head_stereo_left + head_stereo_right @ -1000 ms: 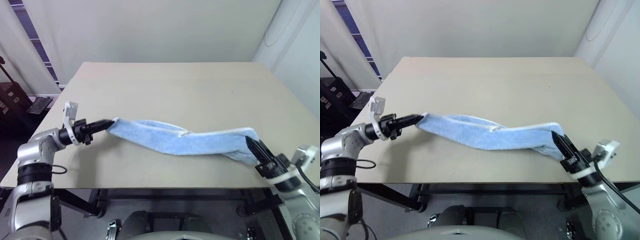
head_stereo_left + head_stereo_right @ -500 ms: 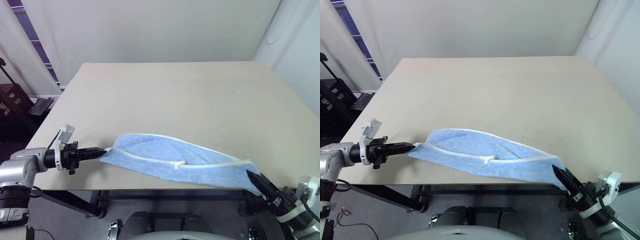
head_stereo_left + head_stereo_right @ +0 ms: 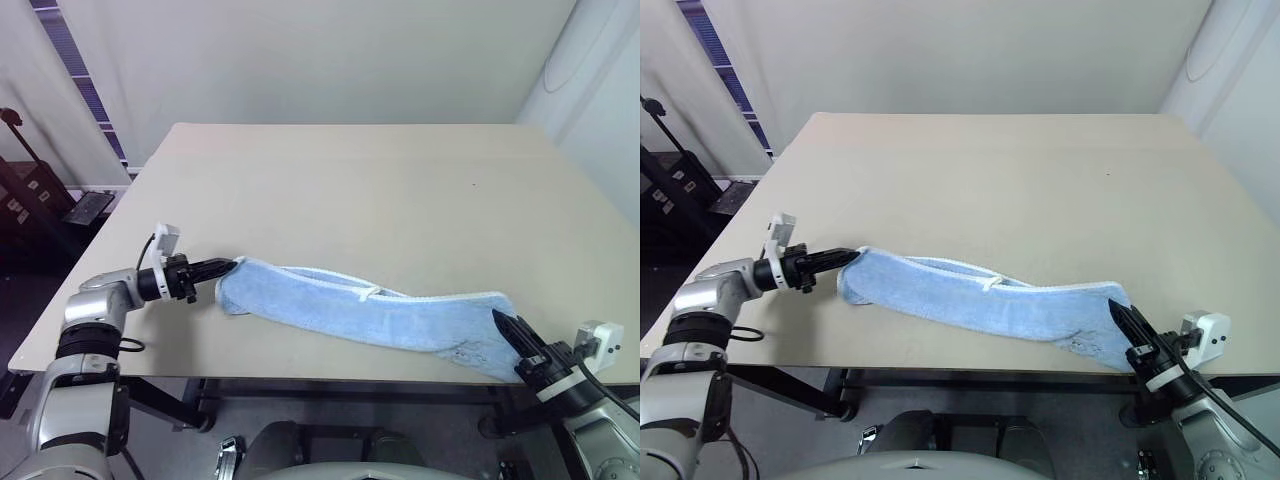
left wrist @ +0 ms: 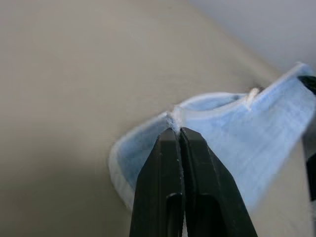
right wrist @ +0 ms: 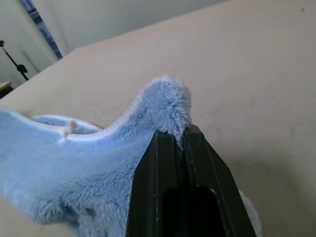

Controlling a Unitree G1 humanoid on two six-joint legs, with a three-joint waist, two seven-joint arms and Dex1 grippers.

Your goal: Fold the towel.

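While both arms hold ends, towel point(image 3: 370, 315) lies stretched as long twisted band across near part of table point(image 3: 400, 190), close to front edge. Left gripper point(image 3: 232, 266) clenched on left end, whitish hem pinched between fingertips point(image 4: 170, 143). Right gripper point(image 3: 503, 325) clenched on right end, fluffy corner sticking above fingers point(image 5: 197, 148). Small hem loop near middle of band.

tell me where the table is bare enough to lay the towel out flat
The whole far half of the table, from the towel back to the wall, is bare. Only the near strip is taken: the towel stretches across it between the left gripper and the right gripper, both shut on its ends, almost at the front edge.
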